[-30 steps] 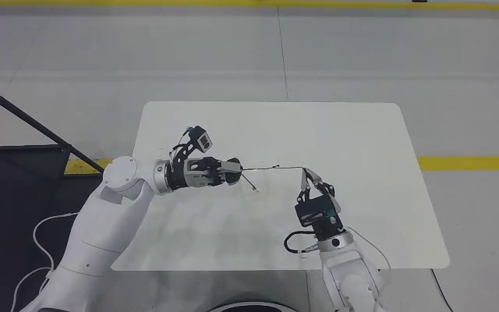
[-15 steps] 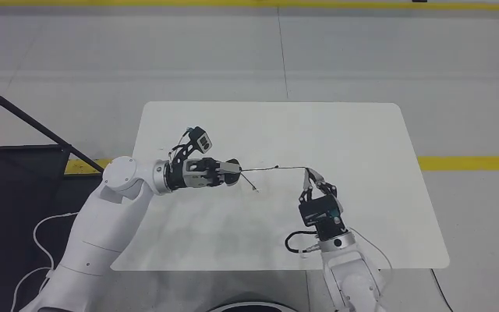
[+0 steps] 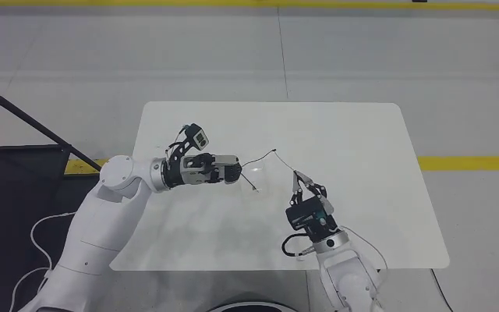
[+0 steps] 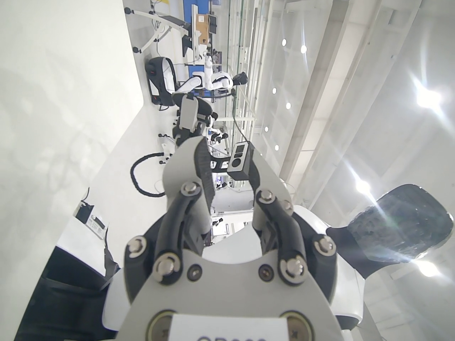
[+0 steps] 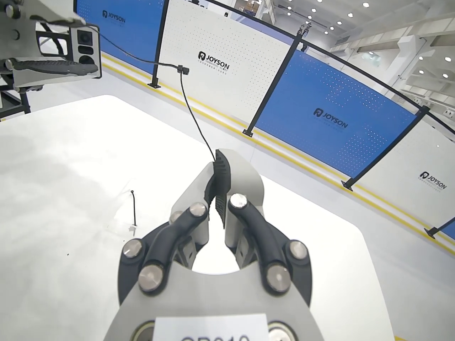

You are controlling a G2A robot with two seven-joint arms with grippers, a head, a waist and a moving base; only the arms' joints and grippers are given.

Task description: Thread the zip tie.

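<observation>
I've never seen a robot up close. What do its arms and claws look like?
The left arm and right arm have smooth white shells with black wrist sections. The left gripper and right gripper each have two pale grey metal fingers with ribbed black pads, black linkage bars and silver bolts. A white label marks each base; a black cable loops by the right wrist.

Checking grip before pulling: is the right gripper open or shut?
Shut. In the right wrist view the right gripper clamps the end of the zip tie, with no gap showing.
</observation>
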